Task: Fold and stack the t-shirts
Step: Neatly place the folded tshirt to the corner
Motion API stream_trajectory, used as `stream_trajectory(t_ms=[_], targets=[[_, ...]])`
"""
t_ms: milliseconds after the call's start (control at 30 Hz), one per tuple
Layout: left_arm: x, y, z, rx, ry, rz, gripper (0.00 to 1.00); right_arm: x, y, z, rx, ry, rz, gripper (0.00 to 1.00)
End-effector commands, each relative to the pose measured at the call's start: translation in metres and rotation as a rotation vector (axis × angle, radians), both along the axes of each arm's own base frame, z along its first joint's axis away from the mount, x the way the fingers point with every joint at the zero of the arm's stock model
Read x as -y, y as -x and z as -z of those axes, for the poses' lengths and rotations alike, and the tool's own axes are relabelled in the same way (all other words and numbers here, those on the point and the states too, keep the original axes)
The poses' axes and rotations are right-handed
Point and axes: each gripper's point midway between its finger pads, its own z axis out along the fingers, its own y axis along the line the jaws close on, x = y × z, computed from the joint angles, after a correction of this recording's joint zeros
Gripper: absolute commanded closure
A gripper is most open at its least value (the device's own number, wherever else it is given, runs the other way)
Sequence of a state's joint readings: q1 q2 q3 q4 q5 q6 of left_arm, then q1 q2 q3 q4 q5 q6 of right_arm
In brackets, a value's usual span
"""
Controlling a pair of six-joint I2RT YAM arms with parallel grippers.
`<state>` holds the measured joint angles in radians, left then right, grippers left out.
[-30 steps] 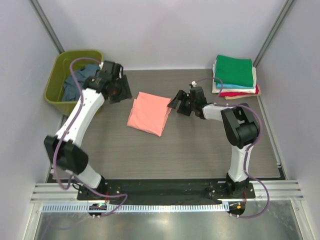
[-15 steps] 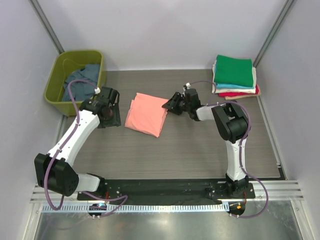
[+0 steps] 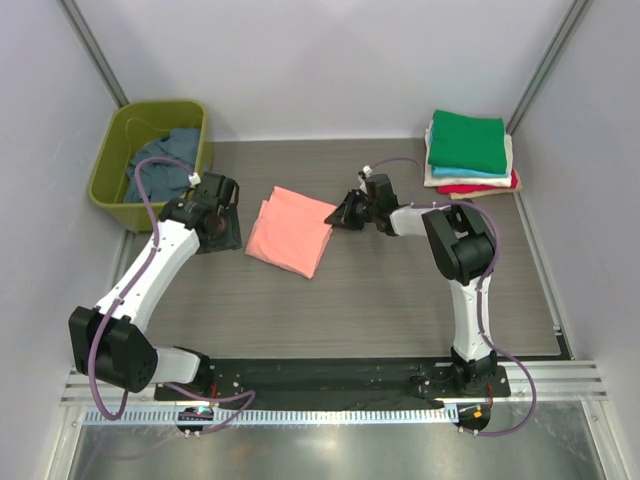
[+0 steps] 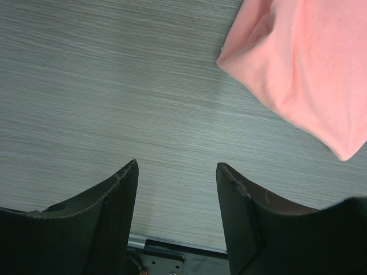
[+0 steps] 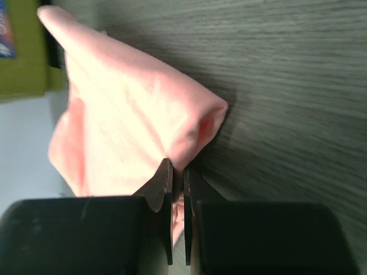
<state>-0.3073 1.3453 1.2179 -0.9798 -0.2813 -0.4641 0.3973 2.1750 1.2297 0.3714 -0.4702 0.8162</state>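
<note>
You are looking down on a grey wood-grain table [image 3: 380, 290]. A folded salmon-pink cloth t-shirt [image 3: 290, 230] is lying flat near the middle of it. Your right arm's fingers [image 3: 338, 216] are pressing almost together on the shirt's right corner, pinching a fold of pink cloth between them. Your left arm's fingers [image 3: 224, 234] are standing spread wide just left of the shirt, gripping nothing, with bare table showing between them. Well to the shirt's right and further back, a stack of folded t-shirts [image 3: 468, 150] is sitting with a green one on top. Left of the shirt and further back, an olive-green plastic tub [image 3: 108, 180] is holding a crumpled slate-blue t-shirt [image 3: 160, 160].
</note>
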Motion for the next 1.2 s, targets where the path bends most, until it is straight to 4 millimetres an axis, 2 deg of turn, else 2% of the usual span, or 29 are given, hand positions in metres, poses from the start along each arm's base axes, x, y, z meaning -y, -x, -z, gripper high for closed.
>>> stream_trajectory(t_ms=[0,33,67,167,367,400,467,500,567,600,767,800,1000,1033,1067,1167], targets=[[-0.002,-0.005,-0.008,0.050,0.002,-0.009,0.42,0.031,0.003,-0.029,0.063,0.234,-0.061,0.99],[-0.002,-0.006,-0.008,0.052,0.005,-0.009,0.42,0.047,-0.006,-0.035,0.078,0.301,-0.013,0.99],[-0.001,-0.006,-0.008,0.050,0.007,-0.006,0.42,0.059,-0.004,-0.045,0.073,0.352,0.002,0.99],[0.000,-0.005,-0.006,0.043,0.009,-0.003,0.43,0.087,-0.021,-0.079,0.160,0.430,0.046,0.99],[0.000,-0.005,-0.006,0.044,0.012,-0.002,0.42,0.128,-0.044,-0.132,0.294,0.480,0.100,0.99],[0.001,-0.005,-0.006,0.045,0.014,-0.001,0.42,0.132,-0.047,-0.148,0.330,0.481,0.107,0.99],[0.000,-0.004,-0.006,0.042,0.013,-0.001,0.43,0.142,-0.051,-0.160,0.368,0.508,0.106,0.99],[0.000,-0.004,-0.006,0.042,0.013,-0.001,0.43,0.148,-0.056,-0.174,0.399,0.515,0.116,0.99],[0.000,-0.004,-0.006,0.042,0.013,-0.001,0.43,0.159,-0.059,-0.186,0.431,0.549,0.110,0.99],[0.001,-0.005,-0.006,0.043,0.013,-0.001,0.43,0.167,-0.064,-0.198,0.458,0.556,0.123,0.99],[0.001,-0.006,-0.001,0.028,0.011,-0.002,0.43,0.201,-0.072,-0.248,0.603,0.664,0.152,0.99],[0.001,-0.006,-0.001,0.026,0.011,-0.003,0.43,0.201,-0.071,-0.253,0.621,0.673,0.143,0.99],[0.001,-0.006,0.003,0.015,0.006,-0.002,0.43,0.246,-0.073,-0.296,0.704,0.686,0.197,0.99],[0.001,-0.007,0.004,0.014,0.007,-0.003,0.43,0.248,-0.072,-0.301,0.716,0.665,0.188,0.99],[0.001,-0.007,0.004,0.011,0.006,-0.005,0.43,0.264,-0.072,-0.305,0.715,0.662,0.212,0.99],[0.003,-0.008,0.008,-0.003,0.006,-0.001,0.43,0.278,-0.072,-0.320,0.741,0.641,0.227,0.99]])
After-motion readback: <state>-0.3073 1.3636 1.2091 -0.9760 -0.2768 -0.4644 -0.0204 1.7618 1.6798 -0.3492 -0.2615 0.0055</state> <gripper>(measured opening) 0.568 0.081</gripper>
